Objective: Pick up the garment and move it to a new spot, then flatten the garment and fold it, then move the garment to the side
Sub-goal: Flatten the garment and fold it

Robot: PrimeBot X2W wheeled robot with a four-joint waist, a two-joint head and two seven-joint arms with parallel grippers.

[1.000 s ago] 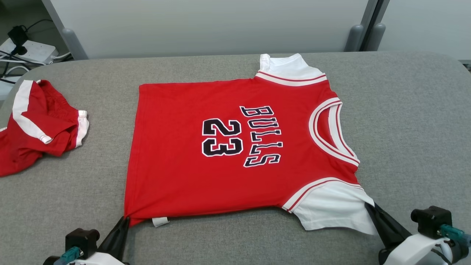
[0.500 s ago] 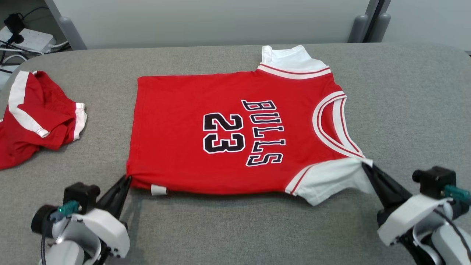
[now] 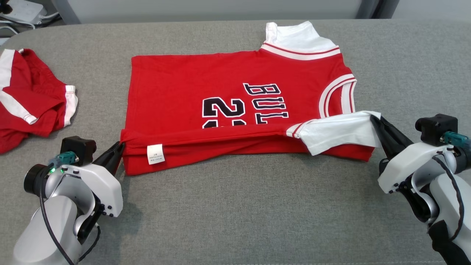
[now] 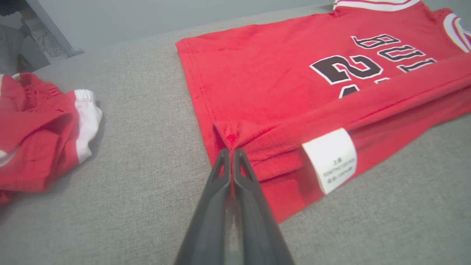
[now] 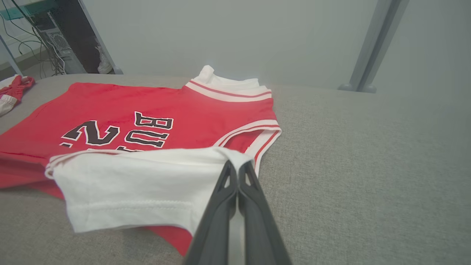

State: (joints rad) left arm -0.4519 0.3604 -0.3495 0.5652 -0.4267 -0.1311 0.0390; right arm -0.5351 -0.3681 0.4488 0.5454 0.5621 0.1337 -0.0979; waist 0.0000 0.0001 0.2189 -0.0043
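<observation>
Grey table (image 3: 235, 221): left end effector (image 3: 120, 144), right end effector (image 3: 372, 117) pinch raised jersey (image 3: 220, 81) edge.

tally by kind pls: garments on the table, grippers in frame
Garments: 2 (jersey, shorts)
Grippers: 2 (left gripper, right gripper, both shut on the jersey)
Total: 4

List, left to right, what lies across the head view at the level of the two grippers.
Crumpled red garment → left gripper → white care label → white sleeve → right gripper.
</observation>
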